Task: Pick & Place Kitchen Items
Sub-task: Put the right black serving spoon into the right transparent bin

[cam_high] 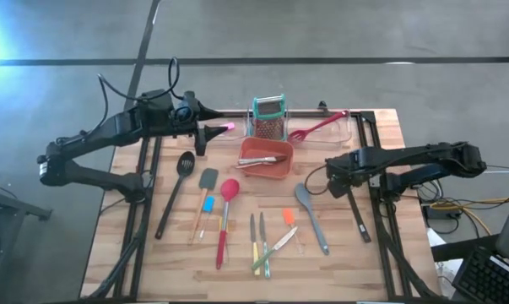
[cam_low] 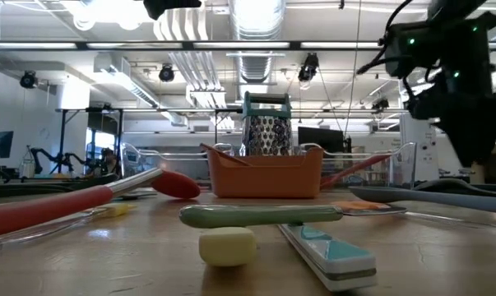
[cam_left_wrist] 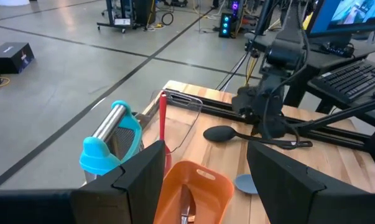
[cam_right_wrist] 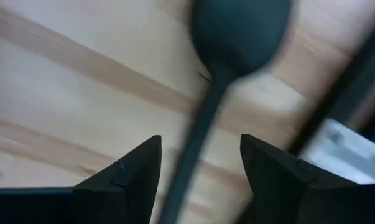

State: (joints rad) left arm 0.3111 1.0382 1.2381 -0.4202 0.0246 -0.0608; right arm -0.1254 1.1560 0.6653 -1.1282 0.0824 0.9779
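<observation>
Slim utensils lie flat in a row on the wooden table: black slotted spoon [cam_high: 176, 190], grey spatula [cam_high: 206, 187], blue scraper [cam_high: 208, 205], red spoon [cam_high: 226, 218], yellow-handled knife [cam_high: 255, 242], green-handled knife [cam_high: 273, 250], orange scraper [cam_high: 289, 219], grey spoon [cam_high: 311, 216]. A black spoon [cam_high: 358, 219] lies near the right edge. My right gripper [cam_high: 334, 181] hangs low over its bowl end, open. Its fingers [cam_right_wrist: 137, 168] stand on either side of the black spoon's handle [cam_right_wrist: 203, 124], apart from it. My left gripper [cam_high: 205, 139] is open and empty, left of the bin.
The red-orange bin [cam_high: 281, 172] sits mid-table with metal tongs [cam_high: 262, 159] inside. Behind it stands the teal-framed grater [cam_high: 268, 118]. A red slotted spatula [cam_high: 322, 127] rests in a clear tray at the far edge. Black frame rails [cam_high: 379, 194] cross the table's right side.
</observation>
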